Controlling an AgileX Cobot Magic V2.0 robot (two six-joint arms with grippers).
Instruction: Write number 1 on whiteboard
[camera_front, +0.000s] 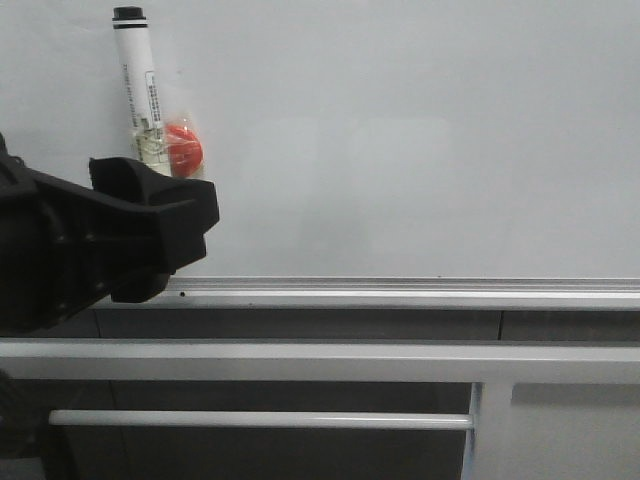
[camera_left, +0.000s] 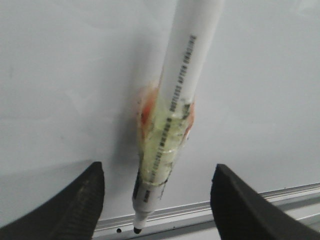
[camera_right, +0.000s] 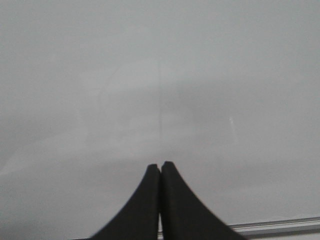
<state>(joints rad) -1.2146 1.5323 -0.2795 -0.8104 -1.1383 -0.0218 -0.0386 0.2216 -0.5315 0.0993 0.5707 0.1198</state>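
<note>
— What is being shown on the whiteboard (camera_front: 400, 130)?

— A white marker pen (camera_front: 138, 85) is being held against the whiteboard low down at its left part, standing nearly upright with a black end at the top. A red round piece (camera_front: 184, 147) is being pressed against the marker's lower right side, and yellowish clear tape (camera_left: 162, 145) is being wrapped around both. In the left wrist view the marker's black tip (camera_left: 137, 230) is being seen just beside the silver rail (camera_front: 420, 292) that is running along the board's lower edge.

— How are the jaws being kept?

— The left gripper (camera_left: 155, 210) is being kept wide, its jaws standing apart on either side of the marker, no contact with it being seen. The right gripper (camera_right: 160, 172) is being kept closed, its jaws being pressed together with nothing between them, close before the board.

— And the number 1?

— A written stroke is not being made out with certainty. Only a faint thin vertical line (camera_right: 160, 110) is being seen on the board, above the right gripper's tips, in the right wrist view.
</note>
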